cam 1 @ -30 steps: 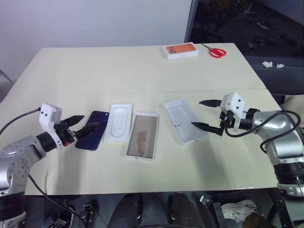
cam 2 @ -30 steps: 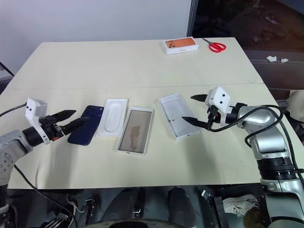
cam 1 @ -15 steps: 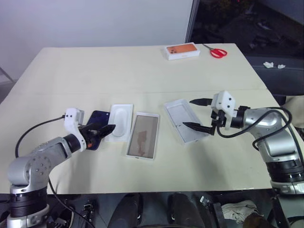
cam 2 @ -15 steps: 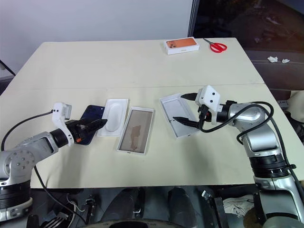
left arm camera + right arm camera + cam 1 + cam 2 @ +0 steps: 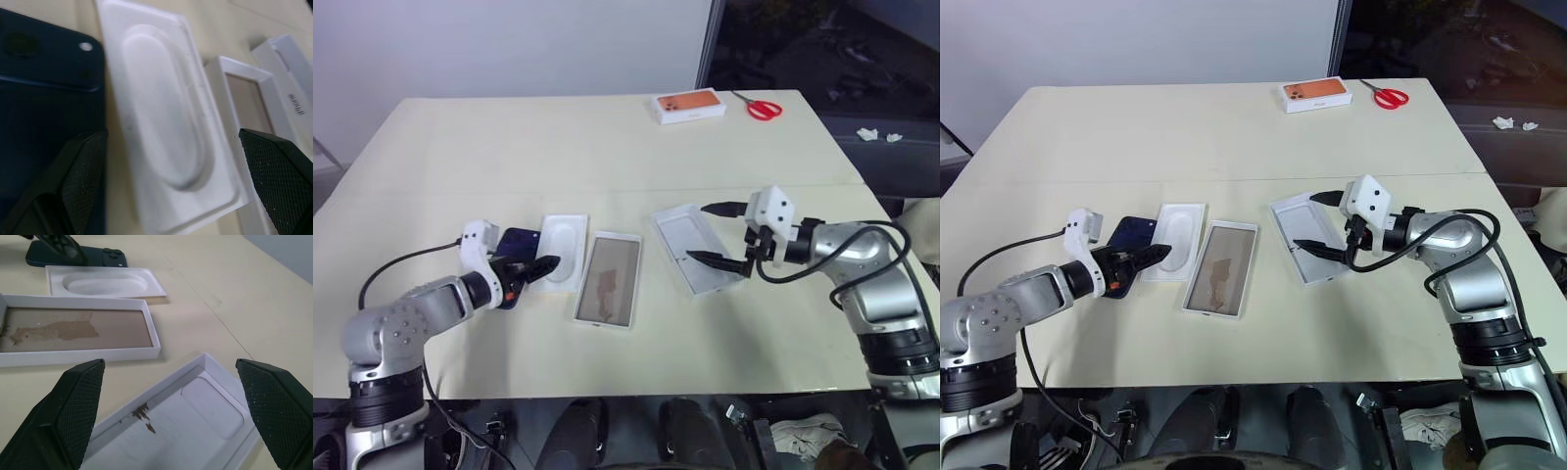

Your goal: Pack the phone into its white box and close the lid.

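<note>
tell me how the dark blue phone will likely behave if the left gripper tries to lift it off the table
The phone lies flat on the table, so its low edges probably give the open left gripper little purchase. Its glossy back may slip between the fingers. It looks rigid and should not bend.

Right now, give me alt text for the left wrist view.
The open left tool hovers over a white insert with an oval recess. The dark blue phone lies beside it, the brown-lined white box on the other side.
</note>
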Controlling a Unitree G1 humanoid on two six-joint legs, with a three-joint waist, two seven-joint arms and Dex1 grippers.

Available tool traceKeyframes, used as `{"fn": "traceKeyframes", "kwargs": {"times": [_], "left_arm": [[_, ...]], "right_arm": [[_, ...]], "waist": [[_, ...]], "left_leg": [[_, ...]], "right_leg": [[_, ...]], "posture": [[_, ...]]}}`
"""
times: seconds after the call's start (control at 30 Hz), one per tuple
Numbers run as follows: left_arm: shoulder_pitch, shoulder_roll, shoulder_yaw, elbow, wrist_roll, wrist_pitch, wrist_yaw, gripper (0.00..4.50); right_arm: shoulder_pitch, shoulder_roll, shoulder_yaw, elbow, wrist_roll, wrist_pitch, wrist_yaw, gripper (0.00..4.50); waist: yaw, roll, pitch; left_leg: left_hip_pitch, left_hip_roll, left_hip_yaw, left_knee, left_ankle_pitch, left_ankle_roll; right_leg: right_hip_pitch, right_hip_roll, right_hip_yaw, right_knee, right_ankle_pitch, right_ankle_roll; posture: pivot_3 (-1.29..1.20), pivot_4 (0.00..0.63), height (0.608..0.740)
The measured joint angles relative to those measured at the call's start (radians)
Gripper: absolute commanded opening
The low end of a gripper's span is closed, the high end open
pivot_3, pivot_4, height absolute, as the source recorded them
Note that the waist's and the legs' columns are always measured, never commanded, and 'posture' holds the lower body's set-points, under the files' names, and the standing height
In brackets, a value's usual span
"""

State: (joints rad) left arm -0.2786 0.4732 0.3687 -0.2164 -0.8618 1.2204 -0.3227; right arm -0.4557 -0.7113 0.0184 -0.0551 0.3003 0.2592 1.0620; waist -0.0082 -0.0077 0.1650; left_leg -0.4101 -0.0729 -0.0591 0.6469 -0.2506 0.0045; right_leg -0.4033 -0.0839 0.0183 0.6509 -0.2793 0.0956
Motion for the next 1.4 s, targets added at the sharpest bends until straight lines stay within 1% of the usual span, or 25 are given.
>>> {"fn": "traceKeyframes", "kwargs": {"times": [0.2, 0.5, 0.6, 0.7, 0.93, 1.03, 1.13, 1.4], "left_arm": [[-0.02, -0.052, 0.007, 0.028, -0.028, 0.053, 0.018, 4.5], [-0.036, -0.066, 0.055, 0.073, -0.071, 0.081, 0.038, 4.5], [-0.039, -0.07, 0.07, 0.089, -0.085, 0.089, 0.049, 3.78], [-0.036, -0.072, 0.079, 0.099, -0.086, 0.107, 0.065, 2.37], [-0.028, -0.081, 0.092, 0.1, -0.108, 0.127, 0.079, 2.37], [-0.016, -0.085, 0.098, 0.099, -0.111, 0.126, 0.087, 1.51], [0.005, -0.09, 0.106, 0.099, -0.111, 0.132, 0.09, 0.04], [0.008, -0.091, 0.148, 0.103, -0.158, 0.174, 0.096, 0.04]], "right_arm": [[0.0, 0.003, 0.007, -0.001, 0.0, 0.0, -0.007, 4.47], [0.0, 0.003, 0.007, -0.002, -0.001, 0.0, -0.014, 4.47], [0.0, 0.003, 0.007, -0.002, -0.001, -0.001, -0.014, 4.5], [0.0, 0.003, 0.008, -0.002, -0.001, -0.001, -0.014, 4.5], [0.0, 0.006, 0.012, -0.002, -0.002, -0.002, -0.015, 4.5], [0.0, 0.007, 0.013, -0.002, -0.002, -0.002, -0.016, 4.5], [0.0, 0.007, 0.014, -0.002, -0.002, -0.002, -0.017, 4.5], [0.003, 0.008, 0.016, -0.015, -0.002, -0.001, -0.018, 4.5]], "waist": [[-0.001, 0.0, 0.0], [-0.001, 0.0, 0.0], [-0.001, 0.0, 0.0], [-0.001, 0.0, 0.0], [-0.001, 0.0, 0.0], [-0.001, 0.0, 0.0], [-0.001, 0.0, 0.0], [-0.001, 0.0, 0.0]], "left_leg": [[0.0, 0.0, 0.0, 0.0, 0.0, 0.0], [0.0, 0.0, 0.0, 0.0, 0.0, 0.0], [0.0, 0.0, 0.0, 0.0, 0.0, -0.001], [0.0, 0.0, 0.0, 0.0, 0.0, -0.001], [0.0, 0.0, 0.0, 0.0, 0.001, -0.001], [0.0, 0.0, 0.0, 0.0, 0.001, -0.002], [0.0, 0.0, 0.0, 0.0, 0.001, -0.002], [0.0, 0.0, 0.0, 0.0, 0.001, -0.001]], "right_leg": [[0.0, 0.0, 0.0, 0.0, 0.0, 0.0], [0.0, 0.0, 0.0, 0.0, 0.0, 0.0], [0.0, 0.0, 0.0, 0.0, 0.0, 0.0], [0.0, 0.0, 0.0, 0.0, 0.0, 0.0], [0.0, 0.0, 0.0, 0.0, 0.0, 0.0], [0.0, 0.0, 0.0, 0.0, 0.0, 0.0], [0.0, 0.0, 0.0, 0.0, 0.0, 0.0], [0.0, 0.0, 0.0, 0.0, 0.0, 0.0]], "posture": [[0.0, 0.15, 0.74], [0.0, 0.15, 0.74], [0.0, 0.15, 0.74], [0.0, 0.15, 0.74], [0.0, 0.15, 0.74], [0.0, 0.15, 0.74], [0.0, 0.15, 0.74], [0.0, 0.15, 0.74]]}}
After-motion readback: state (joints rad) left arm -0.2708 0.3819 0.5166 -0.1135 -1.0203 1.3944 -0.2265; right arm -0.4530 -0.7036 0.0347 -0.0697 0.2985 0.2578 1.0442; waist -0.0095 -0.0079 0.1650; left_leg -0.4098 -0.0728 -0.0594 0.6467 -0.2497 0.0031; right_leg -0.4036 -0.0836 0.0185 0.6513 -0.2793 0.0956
